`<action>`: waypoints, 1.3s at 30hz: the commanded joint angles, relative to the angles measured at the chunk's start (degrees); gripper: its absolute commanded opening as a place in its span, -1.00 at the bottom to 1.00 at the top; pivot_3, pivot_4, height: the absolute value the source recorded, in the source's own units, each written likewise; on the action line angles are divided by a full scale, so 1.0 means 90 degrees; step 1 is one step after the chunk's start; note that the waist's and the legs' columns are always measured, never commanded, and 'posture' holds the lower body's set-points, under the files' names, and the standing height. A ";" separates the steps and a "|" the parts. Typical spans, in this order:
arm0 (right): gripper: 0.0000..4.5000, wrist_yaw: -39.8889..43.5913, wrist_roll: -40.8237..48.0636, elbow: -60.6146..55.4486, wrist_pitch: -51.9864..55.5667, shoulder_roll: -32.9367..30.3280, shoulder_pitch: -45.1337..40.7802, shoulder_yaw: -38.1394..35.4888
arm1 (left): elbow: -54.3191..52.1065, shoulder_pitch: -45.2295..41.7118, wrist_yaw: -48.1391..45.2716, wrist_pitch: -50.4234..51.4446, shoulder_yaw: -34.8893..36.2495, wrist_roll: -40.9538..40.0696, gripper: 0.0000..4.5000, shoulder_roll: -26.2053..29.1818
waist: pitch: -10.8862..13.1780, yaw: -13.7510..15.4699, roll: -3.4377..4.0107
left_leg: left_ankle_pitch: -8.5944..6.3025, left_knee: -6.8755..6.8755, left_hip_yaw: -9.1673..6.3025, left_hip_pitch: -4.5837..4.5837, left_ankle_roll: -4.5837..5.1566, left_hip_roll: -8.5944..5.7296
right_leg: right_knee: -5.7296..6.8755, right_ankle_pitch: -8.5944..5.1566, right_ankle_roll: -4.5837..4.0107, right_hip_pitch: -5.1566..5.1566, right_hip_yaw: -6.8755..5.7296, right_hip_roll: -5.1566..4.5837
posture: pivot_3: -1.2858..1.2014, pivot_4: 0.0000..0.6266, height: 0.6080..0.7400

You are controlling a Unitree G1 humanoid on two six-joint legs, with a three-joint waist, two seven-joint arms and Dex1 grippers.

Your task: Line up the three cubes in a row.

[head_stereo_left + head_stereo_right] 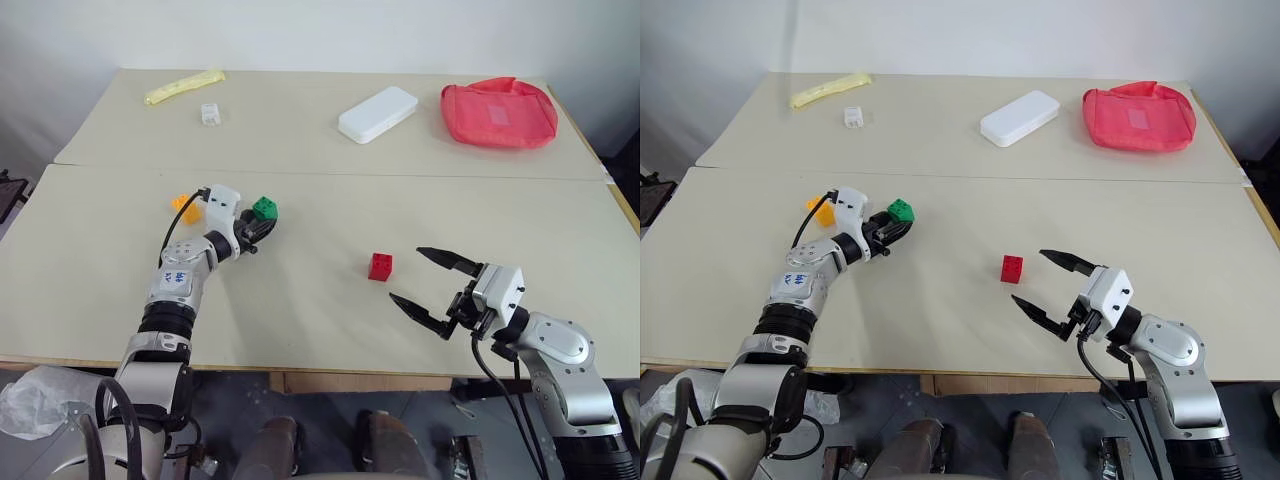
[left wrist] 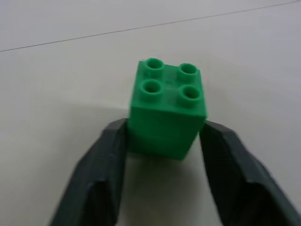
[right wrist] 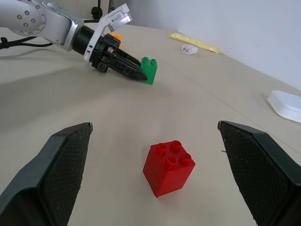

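On tabletop [image 1: 320, 330], green cube [image 1: 265, 208] sitting left of centre, left claw [image 1: 262, 226] clamping its sides. Orange cube [image 1: 185, 206] lying just beyond left wrist, near green one. Red cube [image 1: 380, 265] standing alone, well apart to right. Right claw [image 1: 433, 287] hovering beside red cube, fingers spreading wide, gripping nothing.

Glossy studded plastic green cube [image 2: 167, 110] and red cube [image 3: 168, 167] sit on a smooth matt table [image 1: 320, 330].
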 commanded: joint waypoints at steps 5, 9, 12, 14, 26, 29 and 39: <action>1.00 -0.0066 0.0067 -0.0279 0.0038 -0.0134 0.0082 -0.0143 | -0.0994 0.0423 -0.2556 -0.0643 -0.0060 -0.0607 -0.34 0.0625 | 0.0000 -0.0040 0.0000 | -0.0001 -0.0002 0.0003 0.0000 -0.0002 0.0010 | -0.0002 0.0000 -0.0001 -0.0001 0.0003 0.0008 | 0.03 -0.52 1.00; 1.00 -0.0010 0.0125 -0.0262 0.0067 -0.0257 0.0124 -0.0204 | -0.1210 0.0499 -0.3799 -0.1196 -0.0411 -0.0553 -0.34 0.0896 | 0.0000 -0.0008 0.0000 | -0.0002 0.0008 0.0003 0.0000 -0.0003 0.0015 | -0.0004 0.0000 -0.0002 0.0002 0.0005 0.0013 | 0.03 -0.52 1.00; 1.00 0.0040 0.0176 -0.0246 0.0087 -0.0380 0.0150 -0.0253 | -0.0706 0.0263 -0.4627 -0.2070 -0.0902 -0.0118 -0.34 0.0968 | 0.0000 0.0027 0.0000 | -0.0004 0.0027 -0.0010 -0.0002 0.0000 0.0010 | -0.0004 0.0000 -0.0001 0.0014 0.0016 0.0009 | 0.03 -0.52 1.00; 1.00 0.0058 0.0194 -0.0289 0.0105 -0.0437 0.0186 -0.0259 | 0.0008 -0.0014 -0.4983 -0.2944 -0.1290 0.0310 -0.34 0.0847 | 0.0000 0.0034 0.0000 | -0.0006 0.0032 -0.0012 -0.0005 0.0003 0.0006 | -0.0005 0.0000 -0.0001 0.0015 0.0019 0.0009 | 0.03 -0.52 1.00; 1.00 -0.0045 0.0185 -0.0705 0.0273 -0.0490 0.0602 -0.0388 | 0.2668 -0.1339 -0.4697 -0.4057 -0.1328 0.0968 -0.34 0.0210 | 0.0004 -0.0005 -0.0006 | -0.0012 0.0042 0.0006 -0.0015 0.0014 0.0016 | 0.0005 0.0002 0.0003 0.0006 -0.0002 0.0024 | 0.03 -0.52 1.00; 1.00 -0.0085 0.0181 -0.0819 0.0293 -0.0479 0.0784 -0.0410 | 0.2911 -0.1448 -0.4753 -0.4035 -0.1360 0.1090 -0.34 0.0204 | 0.0004 0.0003 -0.0006 | -0.0014 0.0051 0.0005 -0.0016 0.0018 0.0016 | 0.0007 0.0002 0.0003 0.0007 -0.0002 0.0023 | 0.03 -0.52 1.00; 1.00 0.0094 0.0223 -0.0619 0.0262 -0.0619 0.0868 -0.0539 | 0.3073 -0.1507 -0.4670 -0.3878 -0.1150 0.1099 0.09 0.0218 | 0.0004 0.0003 -0.0007 | -0.0018 0.0060 0.0006 -0.0016 0.0023 0.0015 | 0.0013 0.0003 0.0004 0.0008 0.0002 0.0023 | 0.03 -0.52 1.00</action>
